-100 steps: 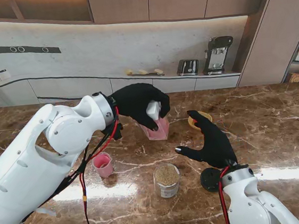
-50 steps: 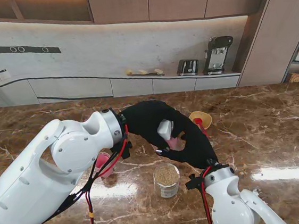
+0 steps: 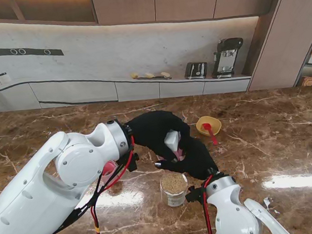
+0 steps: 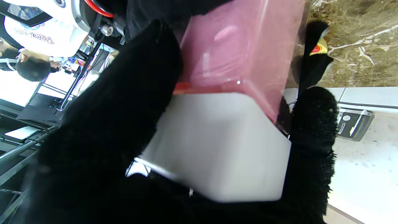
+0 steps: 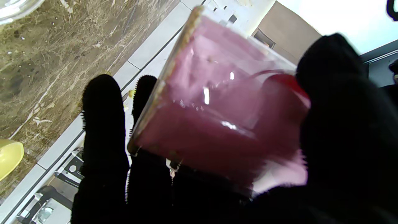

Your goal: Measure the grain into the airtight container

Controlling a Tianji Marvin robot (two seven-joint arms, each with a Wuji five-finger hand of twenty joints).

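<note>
Black fleece covers both hands, and both are wrapped around one pink translucent container (image 3: 177,148) with a white block-shaped lid (image 3: 172,140). The left hand (image 3: 151,127) clasps it at the lid end: in the left wrist view its fingers (image 4: 112,118) curl over the white lid (image 4: 217,146), with the pink body (image 4: 242,49) running on beyond. The right hand (image 3: 196,158) grips the same container from the side nearer to me; its wrist view shows fingers (image 5: 102,130) behind the pink wall (image 5: 217,124) and the thumb closed over the near side. That view also shows the container tilted, its walls clear pink with a pale rim along the closed base and bright glints on the plastic. A red part shows at the seam between lid and body.

Taking the container as the landmark: it is held off the marble table (image 3: 282,148), directly over and slightly farther from me than a glass jar (image 3: 175,189) filled with tan grain. A small pink cup (image 3: 109,168) stands to the left of the container, mostly hidden by the left arm. A yellow bowl (image 3: 209,125) with a red spoon (image 3: 209,131) lies to its right, apart from it. A back counter with appliances runs farther away.
</note>
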